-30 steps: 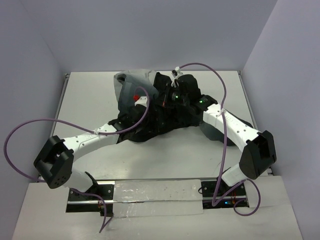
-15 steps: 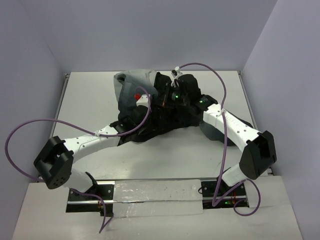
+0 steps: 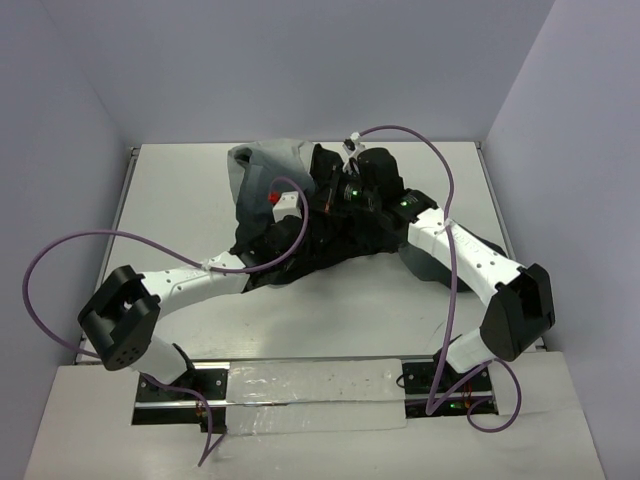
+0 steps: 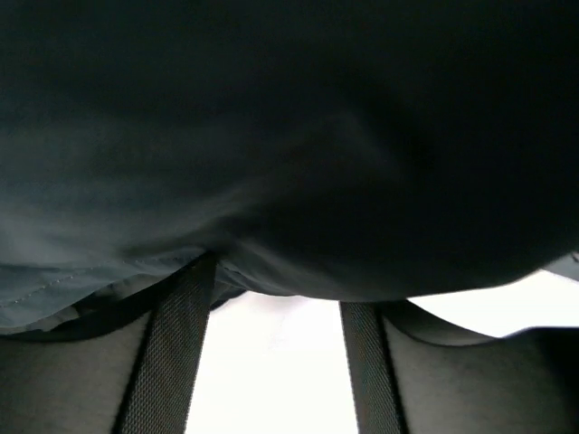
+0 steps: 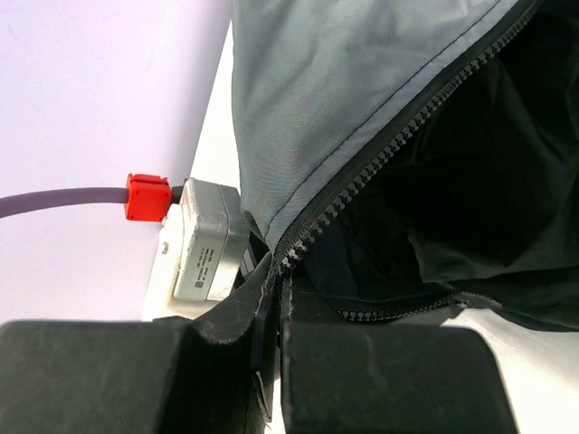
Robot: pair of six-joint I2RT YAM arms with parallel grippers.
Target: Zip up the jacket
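The jacket point(image 3: 258, 168) lies bunched at the back middle of the table, with a grey shell at the left and a dark mass point(image 3: 345, 240) at the right. In the right wrist view its grey shell point(image 5: 344, 81), open zipper teeth point(image 5: 407, 136) and black lining point(image 5: 493, 172) show. My right gripper point(image 5: 279, 271) is shut on the zipper edge of the jacket; in the top view it is at the jacket's top point(image 3: 335, 190). My left gripper point(image 4: 271, 303) is open, its fingers point(image 4: 172, 353) apart over white table, with dark jacket fabric point(image 4: 298, 136) draped over the tips. In the top view it is at the jacket's left side point(image 3: 275, 215).
The left wrist's grey camera box point(image 5: 204, 240) with its red plug point(image 5: 147, 197) sits right beside my right gripper. Purple cables point(image 3: 410, 135) loop over both arms. Walls close the table point(image 3: 170, 210) at the back and sides.
The left arm's elbow and forearm have shifted right and forward, pressing the left gripper a little closer into the jacket. The right arm has hardly moved.
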